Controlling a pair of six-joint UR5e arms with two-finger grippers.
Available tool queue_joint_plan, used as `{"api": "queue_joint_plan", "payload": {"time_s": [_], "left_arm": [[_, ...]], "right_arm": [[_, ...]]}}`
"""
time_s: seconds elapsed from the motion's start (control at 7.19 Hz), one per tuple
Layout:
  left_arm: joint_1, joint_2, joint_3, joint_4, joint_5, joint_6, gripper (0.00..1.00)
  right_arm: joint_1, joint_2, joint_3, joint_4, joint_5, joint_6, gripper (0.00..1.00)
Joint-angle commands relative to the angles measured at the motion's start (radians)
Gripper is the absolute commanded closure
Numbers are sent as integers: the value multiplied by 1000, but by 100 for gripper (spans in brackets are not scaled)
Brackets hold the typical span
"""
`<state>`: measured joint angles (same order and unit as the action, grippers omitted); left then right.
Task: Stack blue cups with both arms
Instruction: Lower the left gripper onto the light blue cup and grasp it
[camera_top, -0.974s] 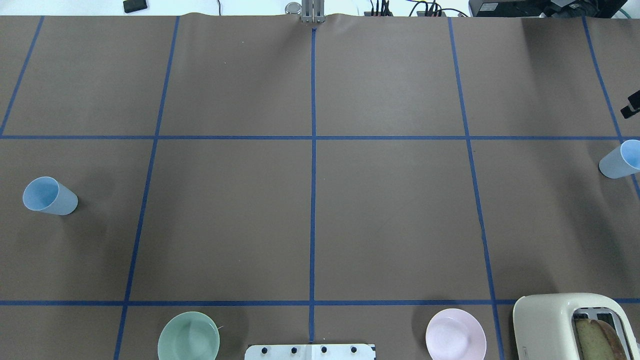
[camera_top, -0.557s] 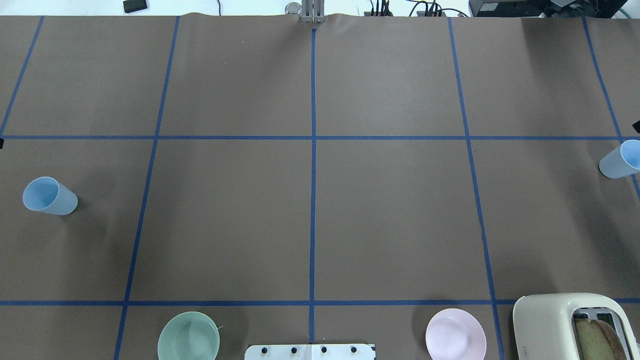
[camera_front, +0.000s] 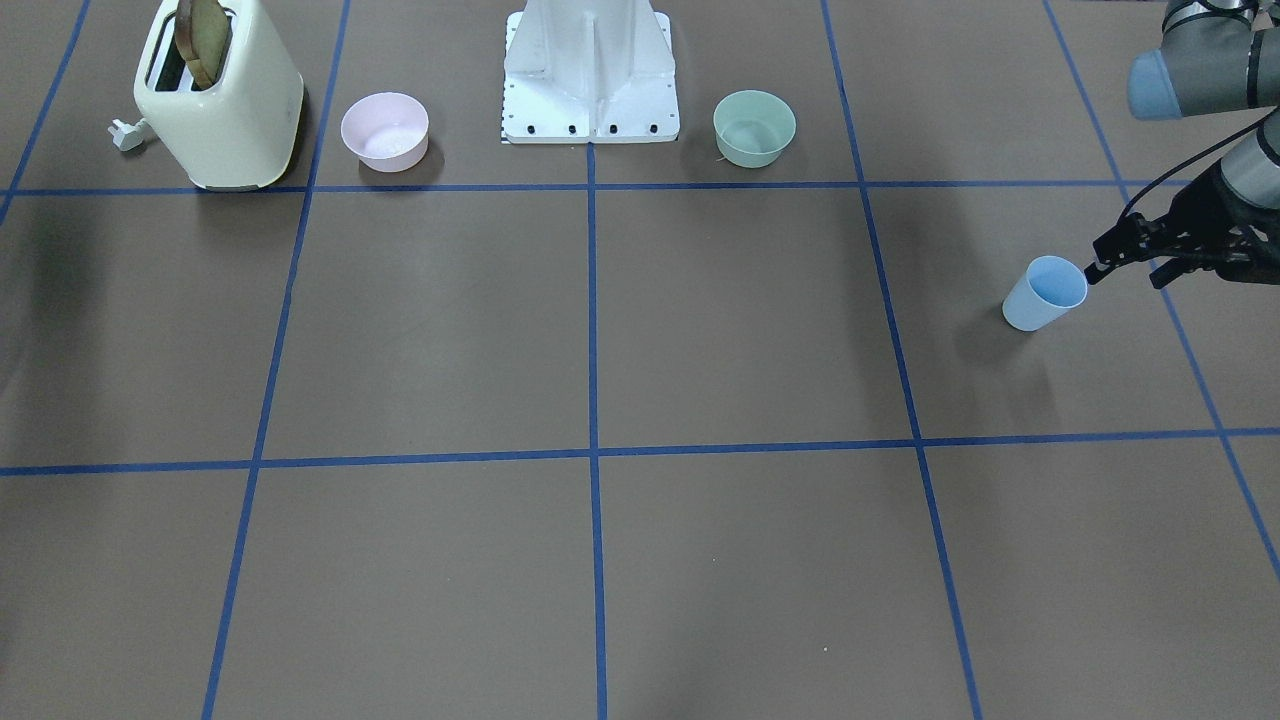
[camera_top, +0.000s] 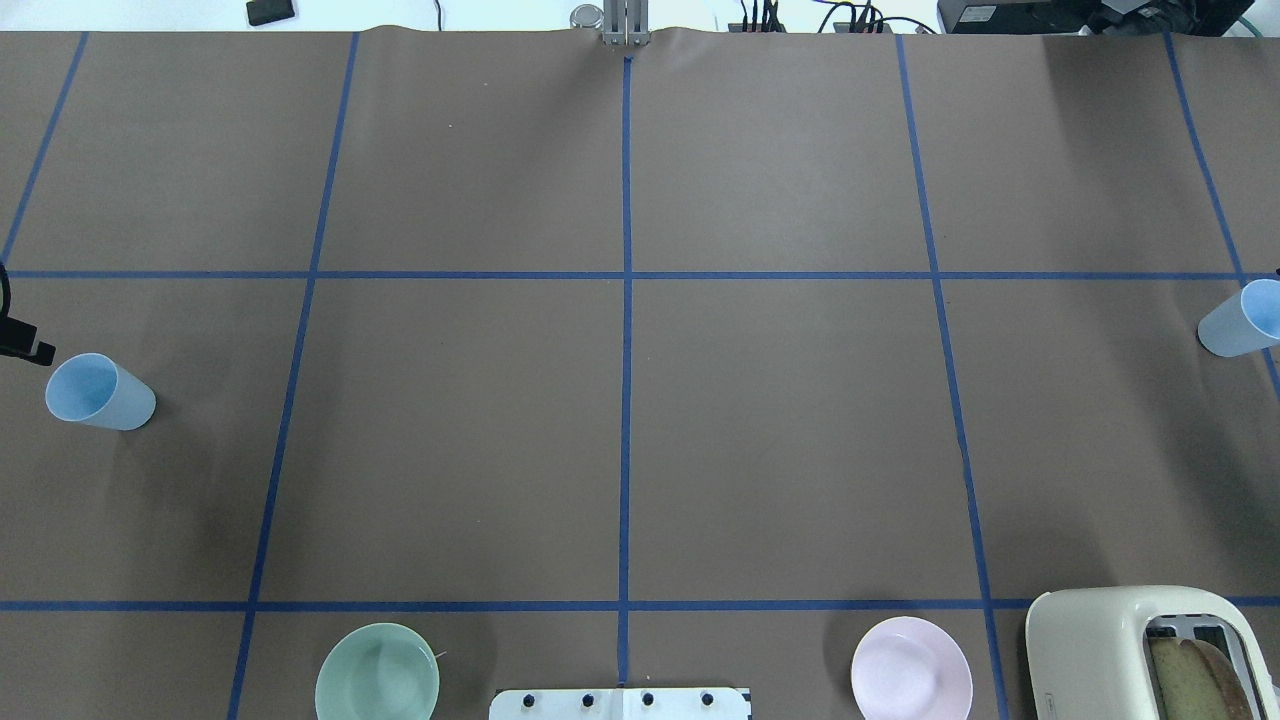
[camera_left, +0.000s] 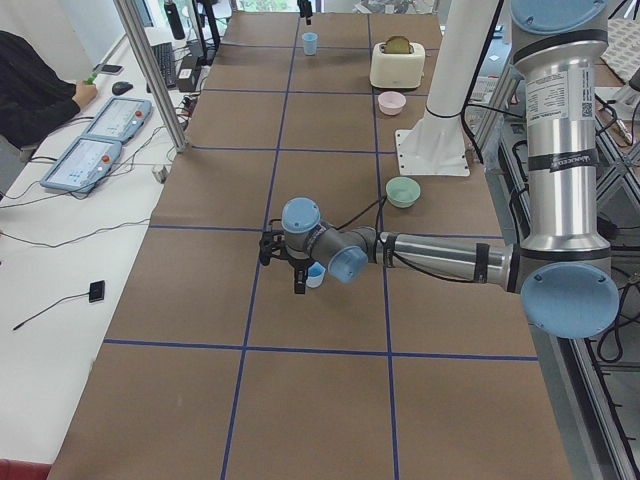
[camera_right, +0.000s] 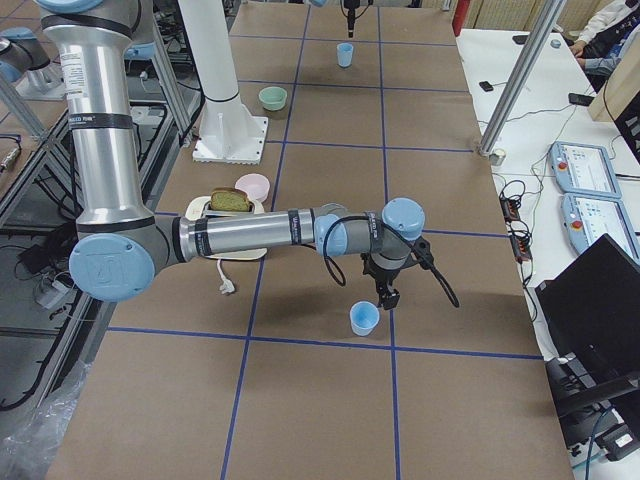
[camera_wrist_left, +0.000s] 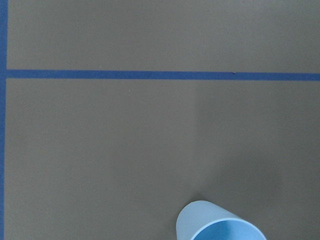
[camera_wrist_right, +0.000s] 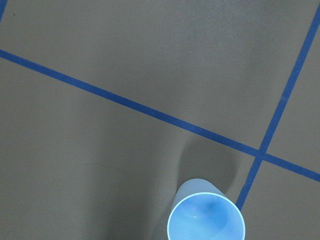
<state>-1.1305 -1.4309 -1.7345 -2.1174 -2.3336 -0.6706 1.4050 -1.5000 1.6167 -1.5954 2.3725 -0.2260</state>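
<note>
One blue cup (camera_top: 98, 392) stands upright at the table's far left; it also shows in the front view (camera_front: 1044, 293) and at the bottom of the left wrist view (camera_wrist_left: 220, 226). My left gripper (camera_front: 1128, 272) is open just beside that cup's rim, on its outer side, and holds nothing; only its tip (camera_top: 25, 345) shows in the overhead view. The other blue cup (camera_top: 1240, 318) stands upright at the far right, and also shows in the right wrist view (camera_wrist_right: 206, 215). My right gripper (camera_right: 385, 292) hangs just above and behind it (camera_right: 364, 318); it is open.
A cream toaster (camera_top: 1120, 650) with a bread slice stands at the near right. A pale pink bowl (camera_top: 911, 668) and a mint-green bowl (camera_top: 377, 672) flank the white base mount (camera_front: 590, 70). Blue tape lines grid the brown table.
The left gripper's tip has come into the overhead view at the left edge, next to the left cup. The right gripper's black part has slid out past the right edge. Neither cup has moved.
</note>
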Motion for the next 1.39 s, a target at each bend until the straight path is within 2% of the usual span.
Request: {"api": "queue_joint_plan", "payload": {"time_s": [0.0, 0.28, 0.42, 0.7, 0.83, 0.97, 1.11, 1.25], "left_arm": [[41, 42, 3, -65, 34, -24, 3], [119, 52, 10, -139, 69, -119, 4], [124, 52, 10, -144, 68, -132, 8], [124, 40, 51, -151, 69, -129, 44], [127, 20, 88, -188, 69, -132, 58], [127, 15, 95, -194, 69, -133, 63], [127, 13, 95, -194, 68, -135, 66], [127, 7, 95, -194, 68, -136, 79]], "right_arm": [[0, -22, -12, 2, 1, -88, 2], [5, -37, -76, 127, 4, -101, 2], [5, -23, -92, 136, 2, -98, 2], [5, -6, -101, 137, 2, -87, 2], [9, 1, -107, 137, 2, -88, 2], [12, 7, -115, 138, 4, -90, 3], [12, 10, -133, 143, 2, -96, 8], [12, 32, -212, 216, 2, -96, 8]]}}
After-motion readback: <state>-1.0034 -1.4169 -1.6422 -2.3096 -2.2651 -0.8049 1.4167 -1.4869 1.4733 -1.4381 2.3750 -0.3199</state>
